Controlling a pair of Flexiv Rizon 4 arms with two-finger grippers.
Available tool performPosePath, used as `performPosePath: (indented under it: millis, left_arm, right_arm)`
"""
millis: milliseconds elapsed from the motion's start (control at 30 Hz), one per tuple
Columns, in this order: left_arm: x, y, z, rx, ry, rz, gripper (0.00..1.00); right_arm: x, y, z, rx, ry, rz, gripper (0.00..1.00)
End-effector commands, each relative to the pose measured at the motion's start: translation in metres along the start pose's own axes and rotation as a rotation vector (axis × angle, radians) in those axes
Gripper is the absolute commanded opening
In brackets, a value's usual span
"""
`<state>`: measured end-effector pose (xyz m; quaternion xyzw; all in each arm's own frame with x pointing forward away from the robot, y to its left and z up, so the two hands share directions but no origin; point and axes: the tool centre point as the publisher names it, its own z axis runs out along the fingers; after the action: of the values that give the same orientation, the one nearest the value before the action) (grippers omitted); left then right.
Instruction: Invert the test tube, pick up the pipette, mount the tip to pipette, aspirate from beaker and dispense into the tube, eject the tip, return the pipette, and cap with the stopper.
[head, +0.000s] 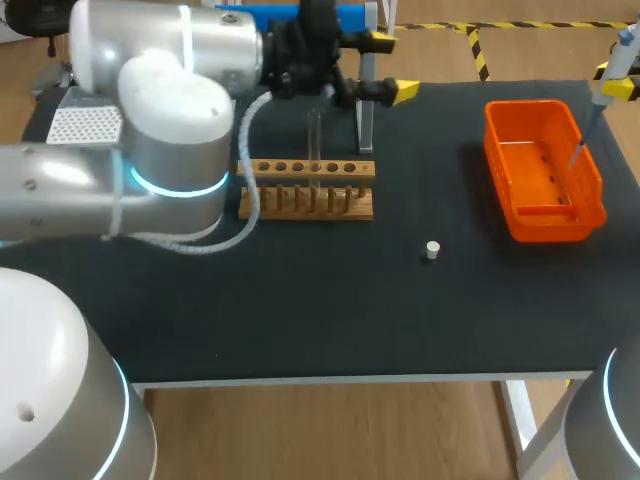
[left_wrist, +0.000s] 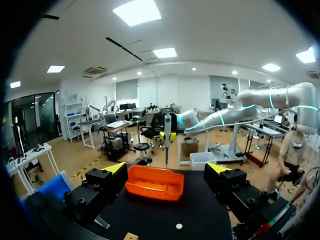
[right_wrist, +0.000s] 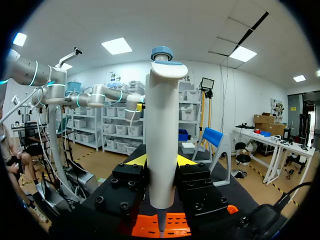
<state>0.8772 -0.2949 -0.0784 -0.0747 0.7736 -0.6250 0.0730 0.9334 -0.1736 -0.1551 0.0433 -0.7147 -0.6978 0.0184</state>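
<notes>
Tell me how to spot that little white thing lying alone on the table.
Start at the black table, between the wooden rack and the orange basket. Nearer the front edge than both sits the stopper, alone, small, white and round.

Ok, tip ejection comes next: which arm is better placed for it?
Right. The right gripper is shut on the pipette, whose tip hangs over the orange bin. The left gripper is open and empty, back near the wooden rack.
</notes>
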Motion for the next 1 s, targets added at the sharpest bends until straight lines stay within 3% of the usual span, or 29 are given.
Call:
performPosePath:
  millis: [33,333,733,833,1000]
  left_arm:
    - [-0.005,-0.016,0.076,-0.029,0.010,-0.005,1.00]
    - [-0.001,-0.045,0.131,-0.050,0.095,-0.008,1.00]
    - [-0.001,-0.045,0.131,-0.050,0.095,-0.008,1.00]
    - [-0.001,-0.045,0.131,-0.050,0.095,-0.008,0.00]
    - [-0.001,-0.045,0.131,-0.050,0.095,-0.008,0.00]
  right_arm:
    - [-0.001,0.000,-0.002,0.002,0.005,0.000,0.00]
    - [-0.001,0.000,-0.002,0.002,0.005,0.000,0.00]
    - [-0.001,0.000,-0.002,0.002,0.005,0.000,0.00]
    - [-0.001,0.000,-0.002,0.002,0.005,0.000,0.00]
    - [-0.001,0.000,-0.002,0.002,0.005,0.000,0.00]
